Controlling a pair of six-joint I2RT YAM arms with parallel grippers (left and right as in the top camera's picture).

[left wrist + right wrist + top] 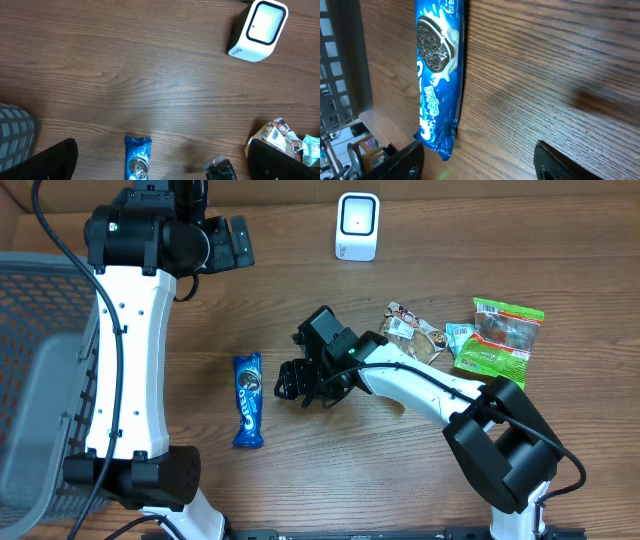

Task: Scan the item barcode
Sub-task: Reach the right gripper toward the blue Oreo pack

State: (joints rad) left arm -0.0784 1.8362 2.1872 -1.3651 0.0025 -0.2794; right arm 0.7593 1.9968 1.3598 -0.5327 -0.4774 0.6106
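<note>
While my right gripper (303, 388) hovers just beside the Oreo pack (248, 400), its fingers (402, 162) stand apart with nothing between them. Left gripper (232, 242): also spread wide, empty, up near the far side of the table (300, 480), with the scanner (357, 226) off to its right.

Pack lies flat, label up, long axis running near to far, well apart from the scanner and from the other snack packets (495, 335).

Judgement: light; thin, slippery film over a stiff row of biscuits that would crack under a hard squeeze.

Best hold: across the narrow width near mid-length, with a gentle pinch. Barcode not visible; probably underneath, so both faces should stay uncovered.
</note>
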